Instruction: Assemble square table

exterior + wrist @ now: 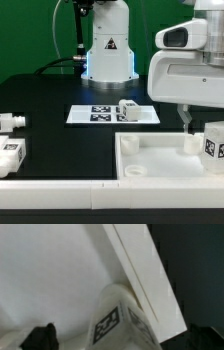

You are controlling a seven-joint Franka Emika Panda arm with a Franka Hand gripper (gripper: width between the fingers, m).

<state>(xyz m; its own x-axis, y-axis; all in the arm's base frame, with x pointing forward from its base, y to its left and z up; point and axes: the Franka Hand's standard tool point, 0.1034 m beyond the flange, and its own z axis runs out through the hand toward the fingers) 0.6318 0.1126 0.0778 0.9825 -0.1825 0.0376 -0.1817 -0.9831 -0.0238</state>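
A black table [60,95] fills most of the exterior view. A green backdrop [25,30] stands behind it in the upper left of the frame. The arm's white base [108,50] rises at the top centre and carries a black warning triangle [109,46], the only label large enough to make out. No lettering can be read.

A long white bar [70,200] runs along the bottom edge. Just behind it, in the lower right, lies the square table top [150,160] with its raised rim upward. The marker board [100,114] lies flat at the centre of the frame, printed with black square tags. 1 leg [128,110] rests on the board's right part. 2 more legs lie on the table at the left edge, 1 [8,122] above the other [10,155].

The 4th, a tagged leg [213,145], sits inside the top at the right edge of the frame, with a black-and-white tag facing the camera. The gripper [190,128] hangs into the tray just left of it.

In the wrist view the tagged leg [115,322] shows 2 tags, close to the tray's rim [140,274]. A dark finger [42,339] is beside it. The pincer stands wide open, and it does not grip the leg.
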